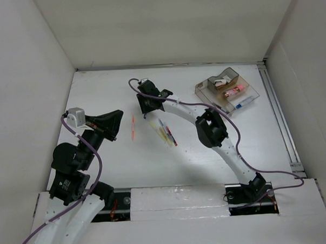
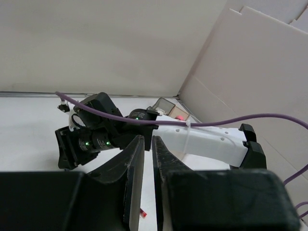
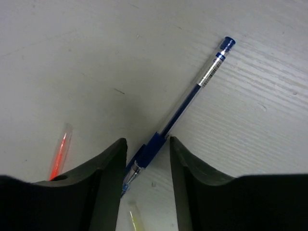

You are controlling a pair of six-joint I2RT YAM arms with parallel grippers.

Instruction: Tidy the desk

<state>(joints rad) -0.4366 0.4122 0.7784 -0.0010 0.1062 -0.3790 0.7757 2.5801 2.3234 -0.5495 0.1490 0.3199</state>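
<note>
The white desk (image 1: 97, 92) has loose pens on it. My right gripper (image 3: 147, 140) is open, low over the desk, its fingers on either side of the grip of a blue pen (image 3: 192, 96) that lies flat. From above, the right gripper (image 1: 146, 113) sits just left of a bunch of yellow and red pens (image 1: 166, 134). An orange pen (image 1: 133, 127) lies alone to the left and shows as a red streak (image 3: 60, 154) in the right wrist view. My left gripper (image 1: 118, 116) hovers at the left, shut and empty (image 2: 148, 138), pointing toward the right arm.
A clear compartmented tray (image 1: 200, 88) stands at the back right, holding a pink item (image 1: 234, 90) and a pen (image 1: 243, 102). A metal rail (image 1: 279, 117) runs along the desk's right edge. White wall panels enclose the desk. A yellow pen tip (image 3: 134, 219) lies between the right fingers.
</note>
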